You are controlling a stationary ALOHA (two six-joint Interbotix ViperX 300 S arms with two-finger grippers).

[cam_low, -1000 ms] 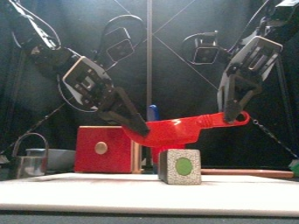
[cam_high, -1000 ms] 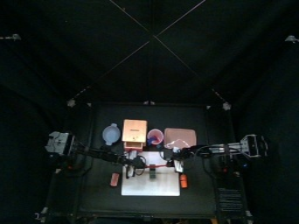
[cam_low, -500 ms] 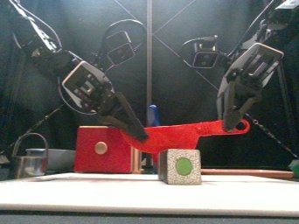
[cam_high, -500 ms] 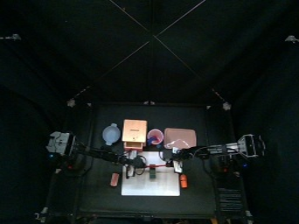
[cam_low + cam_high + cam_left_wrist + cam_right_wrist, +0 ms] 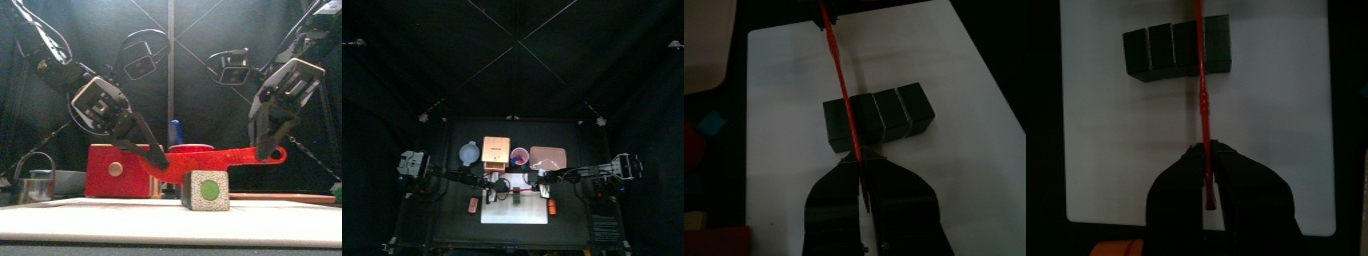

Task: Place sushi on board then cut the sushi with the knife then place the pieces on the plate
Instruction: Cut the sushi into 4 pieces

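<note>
Presently both arms meet over the flat white cutting board [image 5: 80,212], each gripping one end of a single red plastic toy knife [image 5: 221,157].

Left gripper [image 5: 160,165]: the jaws are pinched tight on the knife's lower, broader end. The left wrist view confirms this, with no gap either side of the red strip.

Right gripper [image 5: 271,152]: the jaws are likewise clamped on the knife's opposite, slightly higher end. The right wrist view shows them closed around it.

Knife: it spans between the grippers with a slight tilt, just above the toy sushi roll of dark green blocks [image 5: 207,190]. Contact with the roll cannot be confirmed. In both wrist views it crosses the roll near one end, at right angles to the roll's length.

Sushi roll: it lies on the board near the middle, with its blocks together in one row. Its pale speckled end with a green centre faces the front.

Behind the board, from left to right, stand a blue-grey bowl with two small handles [image 5: 469,153], a pale wooden box with a red drawer front [image 5: 118,170], a red cup [image 5: 519,155] holding a blue toy knife [image 5: 174,130], and a flat pink tray [image 5: 547,157].
</note>
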